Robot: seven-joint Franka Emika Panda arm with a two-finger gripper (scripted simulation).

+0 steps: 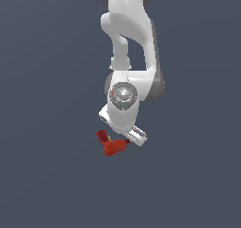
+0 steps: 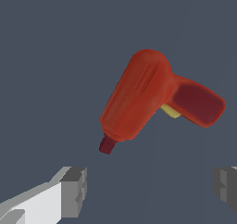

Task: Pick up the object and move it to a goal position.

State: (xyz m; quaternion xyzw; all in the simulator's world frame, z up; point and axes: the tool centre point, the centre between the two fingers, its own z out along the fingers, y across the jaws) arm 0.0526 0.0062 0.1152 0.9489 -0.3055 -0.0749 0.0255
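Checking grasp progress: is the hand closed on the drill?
No: in the wrist view the drill lies clear of the hand, whose fingers stand wide apart.

Glossy white arm point(image 1: 129, 57) of rounded segments with grey joint bands, a ridged silver disc point(image 1: 123, 94), and grey-padded fingers point(image 2: 74, 190).

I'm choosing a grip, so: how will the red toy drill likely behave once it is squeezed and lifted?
The toy drill looks rigid, a moulded body, so it should not flex. Its smooth rounded barrel may slip or twist between the fingers of the open end effector. Being L-shaped with an offset handle, it would probably swing if pinched off-centre.
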